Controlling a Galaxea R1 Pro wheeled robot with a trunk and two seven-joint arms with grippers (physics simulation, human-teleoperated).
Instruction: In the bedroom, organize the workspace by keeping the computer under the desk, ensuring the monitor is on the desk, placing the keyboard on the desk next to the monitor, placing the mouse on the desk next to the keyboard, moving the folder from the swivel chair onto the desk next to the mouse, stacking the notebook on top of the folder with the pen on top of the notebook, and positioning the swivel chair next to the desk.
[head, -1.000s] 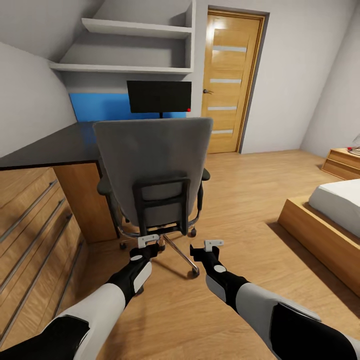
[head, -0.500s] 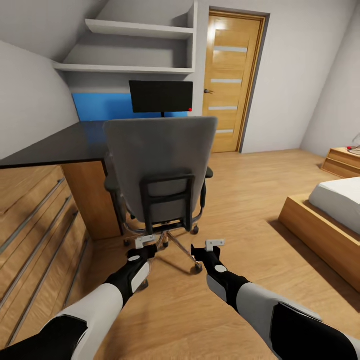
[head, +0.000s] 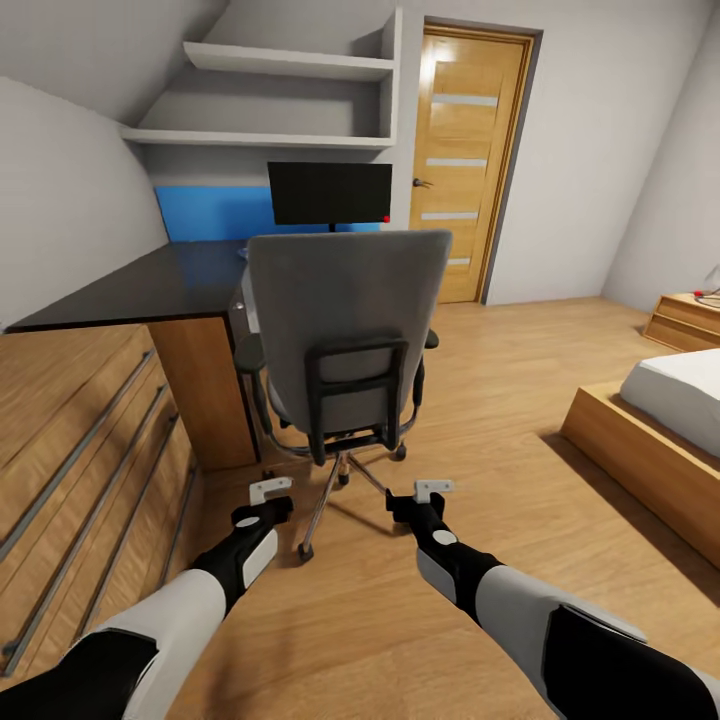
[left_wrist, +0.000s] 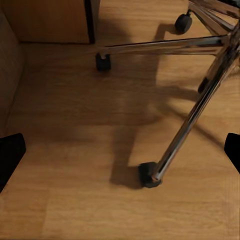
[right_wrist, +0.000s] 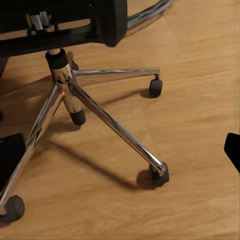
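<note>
The swivel chair (head: 345, 330) stands in front of me with its grey backrest turned to me, close against the corner of the black-topped desk (head: 150, 285). Its backrest hides the seat, and the folder with it. The black monitor (head: 330, 193) stands on the desk's far end. My left gripper (head: 270, 490) is open, low over the floor beside the chair's chrome base (left_wrist: 200, 107), one caster (left_wrist: 149, 175) between its fingers' lines. My right gripper (head: 432, 490) is open too, just short of the base's hub (right_wrist: 60, 67) and legs.
A light wooden drawer chest (head: 80, 450) runs along my left. A low bed (head: 650, 430) and a nightstand (head: 685, 325) are on the right. A wooden door (head: 455, 165) stands behind the chair, wall shelves (head: 270, 135) above the desk. Wooden floor lies between chair and bed.
The chair has shifted right and a little away, and its wheeled base has turned. My left gripper has moved left. The view has drifted slightly.
</note>
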